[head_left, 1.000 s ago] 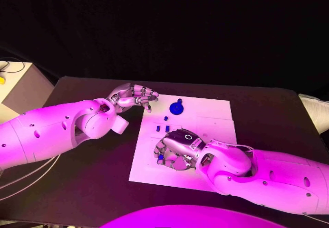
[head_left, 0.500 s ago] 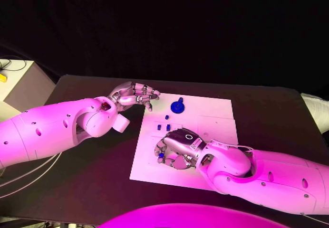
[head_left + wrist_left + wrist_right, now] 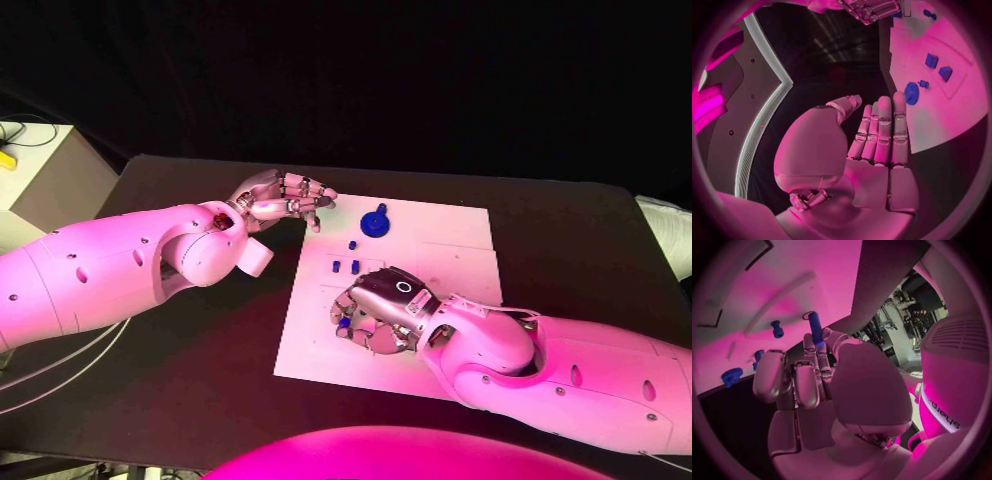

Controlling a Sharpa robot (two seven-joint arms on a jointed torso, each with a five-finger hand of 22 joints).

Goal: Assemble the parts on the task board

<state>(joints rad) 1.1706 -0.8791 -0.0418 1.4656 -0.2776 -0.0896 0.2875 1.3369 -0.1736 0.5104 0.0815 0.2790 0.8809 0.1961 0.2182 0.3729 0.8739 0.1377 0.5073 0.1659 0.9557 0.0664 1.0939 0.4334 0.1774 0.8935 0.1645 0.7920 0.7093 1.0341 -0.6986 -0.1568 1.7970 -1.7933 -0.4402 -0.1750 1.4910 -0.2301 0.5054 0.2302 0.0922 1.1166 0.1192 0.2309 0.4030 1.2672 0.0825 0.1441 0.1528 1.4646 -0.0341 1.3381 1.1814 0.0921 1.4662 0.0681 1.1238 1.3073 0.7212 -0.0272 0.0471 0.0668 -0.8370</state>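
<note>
Right robot hand (image 3: 378,308) pinches a blue part (image 3: 815,328) above white task board (image 3: 447,250) on black table (image 3: 202,340)

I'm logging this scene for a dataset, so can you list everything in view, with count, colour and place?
Table: one, black, under everything.
Task board: one, white plate, middle of the table.
Round part: one, blue, far end of the board.
Small parts: a few, blue, mid-board beyond the right hand.
Peg part: one, blue, pinched in the right hand's fingertips.
Cabinet: one, pale, left of the table.
Left hand: one, silver, fingers together, at the board's far left corner, holding nothing.
Right hand: one, silver, over the board's near half.
</note>
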